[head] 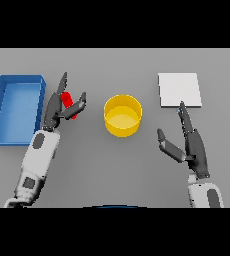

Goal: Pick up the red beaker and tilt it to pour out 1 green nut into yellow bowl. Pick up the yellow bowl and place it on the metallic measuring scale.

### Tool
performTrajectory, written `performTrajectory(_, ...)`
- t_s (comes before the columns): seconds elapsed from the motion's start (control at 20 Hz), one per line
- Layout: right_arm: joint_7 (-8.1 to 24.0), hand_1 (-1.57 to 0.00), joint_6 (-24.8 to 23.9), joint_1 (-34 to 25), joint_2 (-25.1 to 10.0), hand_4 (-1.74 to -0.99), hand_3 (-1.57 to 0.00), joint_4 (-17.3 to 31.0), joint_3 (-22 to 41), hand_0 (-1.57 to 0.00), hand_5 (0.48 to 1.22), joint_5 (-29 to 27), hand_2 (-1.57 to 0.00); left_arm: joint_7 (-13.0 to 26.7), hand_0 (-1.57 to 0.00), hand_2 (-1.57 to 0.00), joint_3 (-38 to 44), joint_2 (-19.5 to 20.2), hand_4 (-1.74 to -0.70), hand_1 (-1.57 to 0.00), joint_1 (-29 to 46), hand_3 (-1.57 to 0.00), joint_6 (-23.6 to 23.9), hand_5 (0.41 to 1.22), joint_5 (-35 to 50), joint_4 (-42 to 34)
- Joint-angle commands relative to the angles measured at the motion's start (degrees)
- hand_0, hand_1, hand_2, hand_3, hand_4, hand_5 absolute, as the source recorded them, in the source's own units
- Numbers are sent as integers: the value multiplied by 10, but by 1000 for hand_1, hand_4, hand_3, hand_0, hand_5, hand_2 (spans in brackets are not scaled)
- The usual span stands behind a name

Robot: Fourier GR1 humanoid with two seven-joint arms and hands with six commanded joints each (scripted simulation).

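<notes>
Head view: left hand [62, 106] open around red beaker [68, 103]; right hand [189, 142] spread, fingers straight, holding nothing.

Lab bench (plain grey table [112, 160]): beaker [67, 102], measuring scale [179, 90].

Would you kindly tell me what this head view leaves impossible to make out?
- Red beaker: mostly hidden behind the left robot hand; its opening and any green nut inside cannot be seen.
- Yellow bowl: inside plainly visible, no nut in it.
- Blue bin: its left corner is cut off by the picture's edge.
- Right robot hand: open, hiding a bit of the scale's front edge.
</notes>
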Motion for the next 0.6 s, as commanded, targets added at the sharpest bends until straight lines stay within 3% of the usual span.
performTrajectory(0.0,1,1,-5,3,5,-1255,1,4,4,1,691,6,1,-10,-93,-150,5,-2,-1324,-141,-5,-47,6,741,2,5)
performTrajectory(0.05,-2,1,-4,2,1,-1252,1,4,0,1,690,5,1,-18,-322,-358,10,-10,-1355,-364,-8,-218,16,770,5,13)
performTrajectory(0.15,-5,1,-4,4,1,-1245,1,4,2,1,692,8,1,-10,-772,-794,12,-14,-1480,-799,-10,-584,26,933,4,16)
performTrajectory(0.25,2,1,-4,-3,0,-1240,1,7,-1,1,693,5,1,-59,-1060,-1074,17,-18,-1569,-1077,-18,-891,21,1036,4,38)
performTrajectory(0.4,-3,1,-2,-4,1,-1232,1,9,-2,1,685,1,1,-68,-1309,-1317,23,-21,-1606,-1318,-26,-1203,25,1119,12,48)
performTrajectory(0.55,-5,1,-8,-4,3,-1196,1,17,2,1,673,12,1,-63,-1437,-1441,27,-25,-1672,-1441,-33,-1383,35,1128,17,52)
